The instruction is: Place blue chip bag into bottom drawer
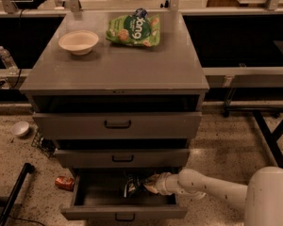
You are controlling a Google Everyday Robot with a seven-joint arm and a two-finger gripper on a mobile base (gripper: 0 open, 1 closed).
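Note:
The bottom drawer (122, 213) of the grey cabinet is pulled out. The blue chip bag (132, 185) is dark and crinkled. It stands inside the drawer near the middle, under the edge of the middle drawer. My gripper (148, 186) reaches into the drawer from the right on a white arm (203, 188). Its tip is right against the bag's right side.
On the cabinet top are a pale bowl (78, 41) and a bright green snack bag (134, 29). On the floor to the left are a red can (64, 182), a white bowl (20, 128) and a black pole (14, 192). Black table legs (269, 135) stand at the right.

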